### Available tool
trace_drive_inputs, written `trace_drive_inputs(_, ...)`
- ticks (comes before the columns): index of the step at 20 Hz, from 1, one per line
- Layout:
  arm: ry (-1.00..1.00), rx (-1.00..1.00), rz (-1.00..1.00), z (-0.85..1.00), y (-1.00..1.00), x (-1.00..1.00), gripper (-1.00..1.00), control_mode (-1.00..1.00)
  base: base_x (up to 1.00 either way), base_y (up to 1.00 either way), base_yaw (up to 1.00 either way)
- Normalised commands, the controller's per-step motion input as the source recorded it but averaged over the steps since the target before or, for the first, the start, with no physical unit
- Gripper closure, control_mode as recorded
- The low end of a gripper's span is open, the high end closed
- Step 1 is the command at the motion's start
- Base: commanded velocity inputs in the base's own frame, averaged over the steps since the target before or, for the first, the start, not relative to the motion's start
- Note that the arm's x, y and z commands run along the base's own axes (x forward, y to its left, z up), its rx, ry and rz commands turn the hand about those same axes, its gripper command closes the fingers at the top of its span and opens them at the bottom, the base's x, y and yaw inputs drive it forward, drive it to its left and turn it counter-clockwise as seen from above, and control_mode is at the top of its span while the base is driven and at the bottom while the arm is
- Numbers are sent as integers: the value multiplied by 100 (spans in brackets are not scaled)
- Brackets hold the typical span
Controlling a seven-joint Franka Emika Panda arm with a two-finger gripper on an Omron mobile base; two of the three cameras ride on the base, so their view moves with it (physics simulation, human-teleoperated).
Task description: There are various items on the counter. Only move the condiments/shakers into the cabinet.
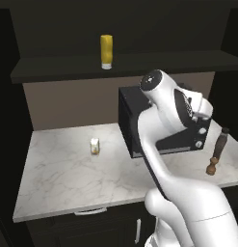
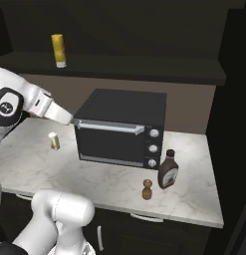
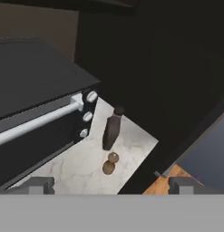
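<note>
- Since the yellow squeeze bottle (image 1: 106, 51) is already seen upright on the cabinet (image 1: 53, 72) shelf, the next things of the task are judged to be the dark brown bottle (image 2: 168, 170) and the wooden pepper shaker (image 2: 147, 189), both on the right part of the counter (image 2: 194, 199).
- Both are standing upright, long axes vertical, the bottle's cap pointing up; the shaker is just beside the bottle, on its near left side, and they do not touch.
- The shaker is judged light, stiff and smooth, with a turned waist; a hold around that waist would probably slip least.
- The bottle is judged heavier, rigid and tall enough to tip; a hold on the wide lower body, below the neck, looks safer.
- Just left of the pair, the toaster oven (image 2: 119, 129) is standing; its closeness could crowd an approach.
- Further left, the small white-and-yellow packet (image 1: 94, 145) is to be left alone.
- The gripper (image 3: 111, 185) is spread wide and empty, held near the toaster oven.
</note>
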Motion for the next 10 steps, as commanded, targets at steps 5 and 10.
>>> trace_drive_inputs(5,-11,8,-18,-66,-35,-2,-100,-100,0,0,0)
trace_drive_inputs(10,-19,14,-11,-57,-39,-1,-100,-100,0,0,0)
